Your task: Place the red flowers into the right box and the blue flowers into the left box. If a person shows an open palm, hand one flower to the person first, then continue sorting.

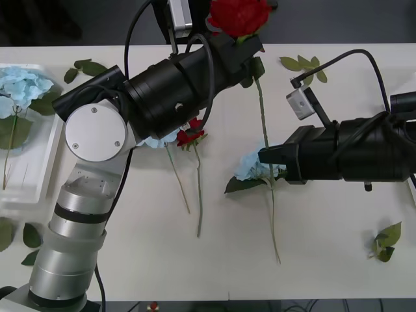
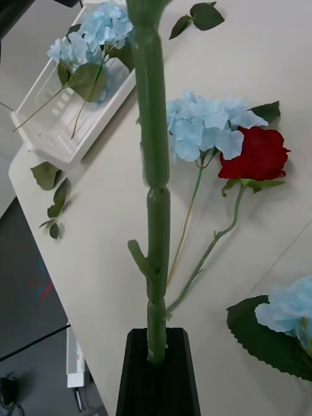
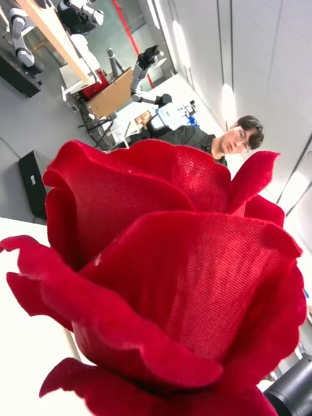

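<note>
A red flower [image 1: 238, 15] [image 3: 175, 273] is held up over the table's far edge, with my left gripper [image 1: 244, 53] shut just under its head. Its green stem [image 2: 155, 195] runs down to my right gripper [image 1: 263, 156] [image 2: 156, 364], also shut on it. A blue flower [image 1: 250, 166] [image 2: 289, 311] lies beside the right gripper. Another blue flower [image 2: 201, 123] and a red flower [image 1: 192, 135] [image 2: 255, 153] lie together under the left arm. The left box [image 1: 40, 170] [image 2: 62, 127] holds blue flowers [image 1: 23, 84] [image 2: 101, 29]. The right box is mostly out of view.
Loose leaf sprigs lie at the far right [image 1: 303, 65], near right [image 1: 387, 242], far left [image 1: 84, 66] and beside the left box [image 1: 16, 234] [image 2: 53, 195]. My left arm spans the table's middle. A person [image 3: 188, 136] is just beyond the table's far edge.
</note>
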